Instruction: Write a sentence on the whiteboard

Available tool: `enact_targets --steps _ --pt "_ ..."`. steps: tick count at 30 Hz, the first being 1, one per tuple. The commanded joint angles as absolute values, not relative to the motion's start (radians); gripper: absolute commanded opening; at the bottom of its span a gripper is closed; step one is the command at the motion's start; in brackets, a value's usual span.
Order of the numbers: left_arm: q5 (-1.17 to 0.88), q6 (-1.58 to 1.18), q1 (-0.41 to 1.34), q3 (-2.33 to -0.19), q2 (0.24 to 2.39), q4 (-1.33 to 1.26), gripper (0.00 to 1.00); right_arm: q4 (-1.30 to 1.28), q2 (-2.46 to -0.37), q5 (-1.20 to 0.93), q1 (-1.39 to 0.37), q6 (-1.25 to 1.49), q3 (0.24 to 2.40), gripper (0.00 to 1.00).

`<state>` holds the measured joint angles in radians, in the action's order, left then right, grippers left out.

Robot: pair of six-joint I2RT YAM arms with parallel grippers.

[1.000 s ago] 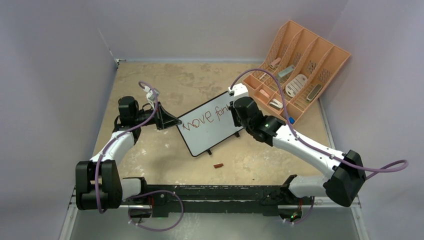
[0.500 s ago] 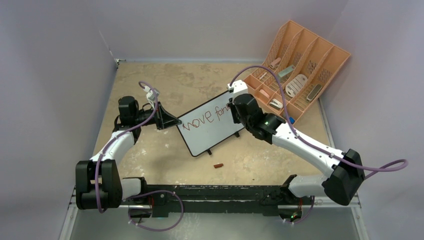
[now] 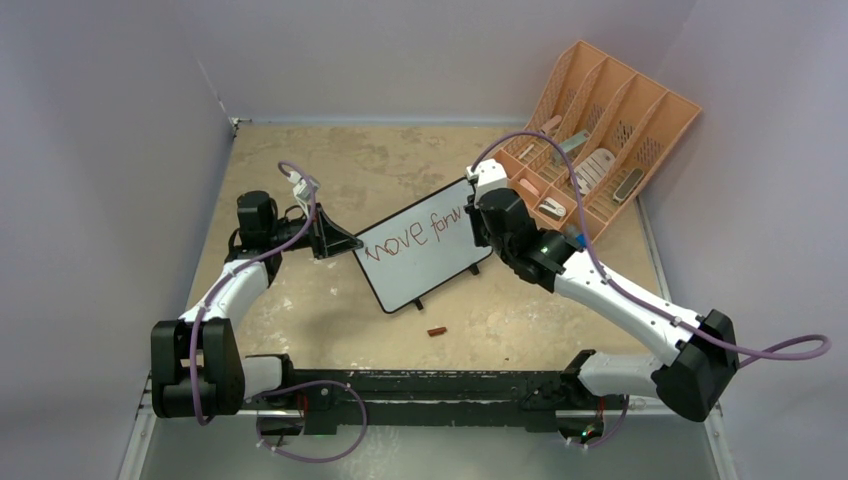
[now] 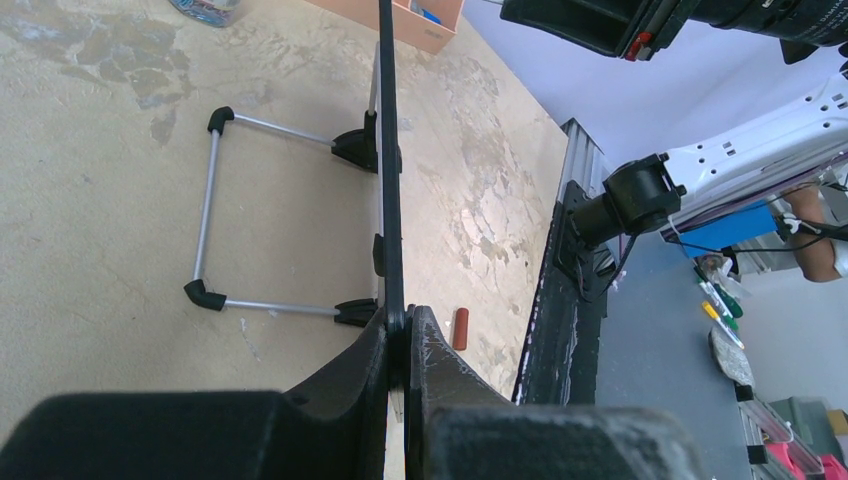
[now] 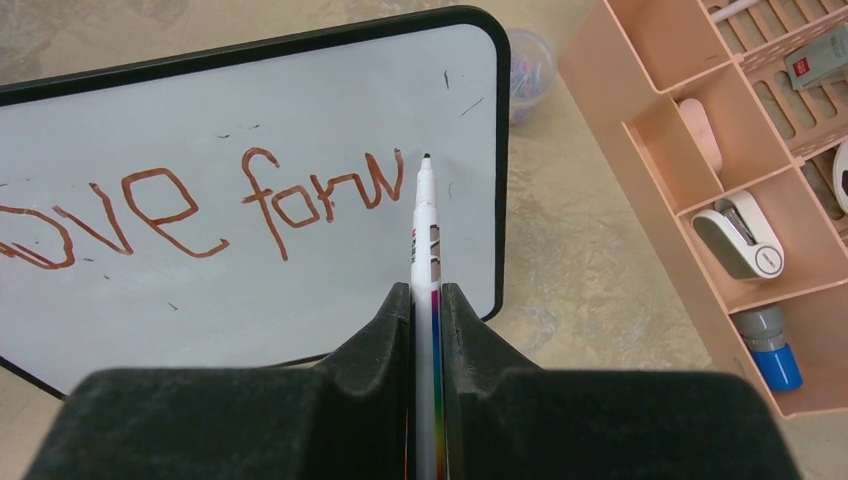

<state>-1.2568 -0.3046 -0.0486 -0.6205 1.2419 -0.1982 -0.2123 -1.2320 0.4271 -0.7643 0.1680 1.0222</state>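
Evidently your left hand (image 4: 398,335) clamps the whiteboard (image 3: 425,270) edge to steady it, while your right hand (image 5: 427,300) pinches the marker (image 5: 424,225), tip just past "forw".

White marker (image 5: 424,225) clamped in right gripper (image 5: 427,297), tip beside red "forw" on whiteboard (image 5: 300,120), peach organizer (image 5: 650,40) at right

Handwriting on small white rectangular whiteboard with thin black frame (image 3: 432,272): reddish-brown marker letters "move forw", running slantwise along board face. Right wrist view catches only "ove forw". White marker pen with rainbow-striped barrel (image 5: 425,238): small dark print on barrel, too small to read.
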Motion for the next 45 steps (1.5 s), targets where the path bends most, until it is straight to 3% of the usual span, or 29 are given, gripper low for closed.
enact_targets --steps 1,45 --pt "-1.233 -0.26 -0.041 -0.646 1.255 -0.192 0.0 -0.192 -1.216 0.424 -0.755 0.177 1.01 0.0" --pt "-1.247 -0.261 -0.041 -0.646 1.256 -0.196 0.0 -0.145 -1.272 0.389 -0.75 0.155 1.051 0.0"
